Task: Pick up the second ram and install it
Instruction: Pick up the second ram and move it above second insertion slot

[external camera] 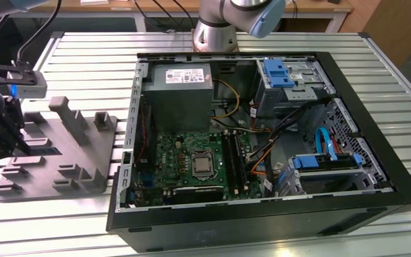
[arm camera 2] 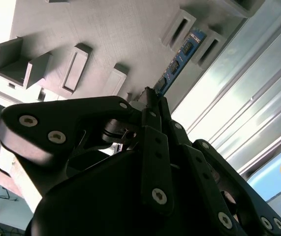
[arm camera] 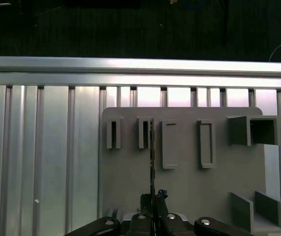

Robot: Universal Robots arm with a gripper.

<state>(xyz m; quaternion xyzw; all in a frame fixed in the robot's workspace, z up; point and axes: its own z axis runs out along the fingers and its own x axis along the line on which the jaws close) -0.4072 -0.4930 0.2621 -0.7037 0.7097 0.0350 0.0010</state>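
Gripping the second ram (arm camera 2: 179,56) at the grey fixture (arm camera 2: 106,34)

Right now the hand (arm camera 2: 152,96) is clenched on one end of the bluish stick, whose far end reaches the fixture's slotted holders. The fixture sits on the ribbed aluminium table (external camera: 84,53), at the exterior view's left of the open computer case (external camera: 263,225).

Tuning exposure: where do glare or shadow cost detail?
First wrist view: glare whitens the table slats beside the grey holder. Second wrist view: the black hand is underlit, the second ram clearly lit. Exterior view: the computer case interior is clearly lit.
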